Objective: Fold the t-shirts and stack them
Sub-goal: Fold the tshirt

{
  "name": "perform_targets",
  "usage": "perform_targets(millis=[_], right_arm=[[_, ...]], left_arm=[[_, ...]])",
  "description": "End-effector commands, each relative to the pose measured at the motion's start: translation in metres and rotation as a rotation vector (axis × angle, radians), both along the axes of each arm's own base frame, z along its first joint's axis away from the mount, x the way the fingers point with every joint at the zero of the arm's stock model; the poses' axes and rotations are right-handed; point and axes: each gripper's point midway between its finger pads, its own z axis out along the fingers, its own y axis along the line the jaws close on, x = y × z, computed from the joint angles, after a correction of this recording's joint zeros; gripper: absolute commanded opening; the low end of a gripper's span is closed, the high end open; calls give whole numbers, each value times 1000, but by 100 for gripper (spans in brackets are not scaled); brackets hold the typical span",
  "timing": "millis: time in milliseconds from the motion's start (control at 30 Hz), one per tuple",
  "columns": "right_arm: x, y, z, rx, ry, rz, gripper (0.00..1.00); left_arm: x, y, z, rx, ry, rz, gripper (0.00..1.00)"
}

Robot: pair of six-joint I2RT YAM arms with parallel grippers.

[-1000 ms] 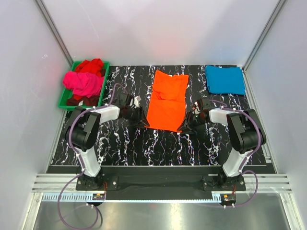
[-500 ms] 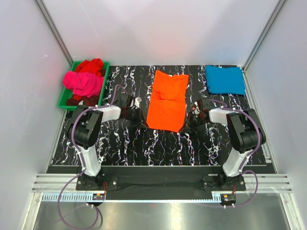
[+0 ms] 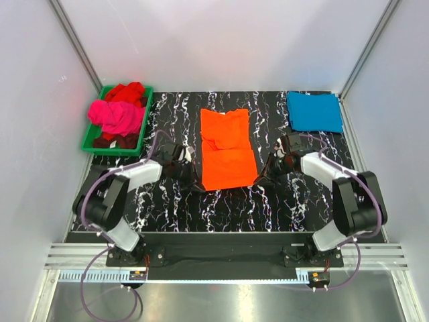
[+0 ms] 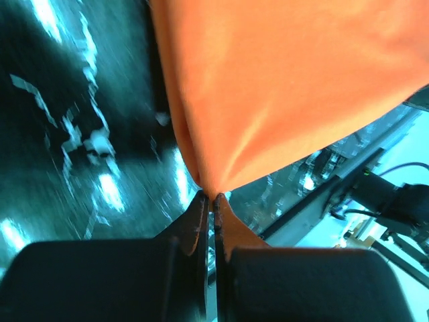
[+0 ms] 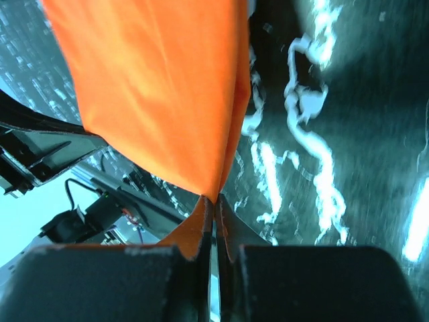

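Black with white veining, filling the floor of a white-walled enclosure as the marbled tabletop [image 3: 228, 208]. Lying spread at its centre as a bright orange t-shirt [image 3: 226, 151], the far part carrying a creased, doubled-over layer, the near hem facing the arm bases and drawing fairly straight between two pinched corners. Resting flat in a neat rectangle at the far right corner as a teal-blue t-shirt [image 3: 314, 112], well apart from the orange one. Sitting at the far left edge as a green plastic tray [image 3: 86, 141], holding a bunched magenta-pink t-shirt [image 3: 117, 117] in the middle and a crumpled red t-shirt [image 3: 127, 92] at the far end, both lying unfolded.

Reaching in low from the left as the left gripper [image 4: 214, 198], pinching the near left corner of the orange hem. Showing, from the left wrist, jaws pressing together on a small peak of orange cloth, the fabric fanning up and away from the pinch above the blurred marbling.

Mirroring that from the right as the right gripper [image 5: 214, 200], clamping the near right corner. Showing, from the right wrist, jaws closing tight on another point of cloth, the orange sheet widening away from it.
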Motion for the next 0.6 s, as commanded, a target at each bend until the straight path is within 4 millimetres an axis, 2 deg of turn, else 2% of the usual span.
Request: perform_targets(millis=[0,100,133,200,267,333,367,433,567], right_arm=[[-7,-10,25,-44,-38,-28,0],[-9,-12,40,-47,-73,-38,0],[-9,-12,43,-46,-77,-40,0],[-3,-12,55,-44,-114,-43,0],[9,-11,68,-45,-155,-51,0],[19,-9,76,-42,-176,-53,0],[30,-6,82,-38,-192,-50,0],[39,-5,86,-50,-200,-37,0],[72,-3,106,-76,-258,-30,0]], left_arm=[[-2,3,27,-24,-38,58,0],[-1,4,36,-23,-53,73,0],[4,3,47,-33,-77,79,0],[9,2,56,-35,-99,87,0],[18,0,74,-45,-141,98,0],[23,0,81,-37,-152,101,0],[34,-2,94,-36,-192,98,0],[43,1,101,-19,-208,104,0],[83,4,124,-7,-258,148,0]])
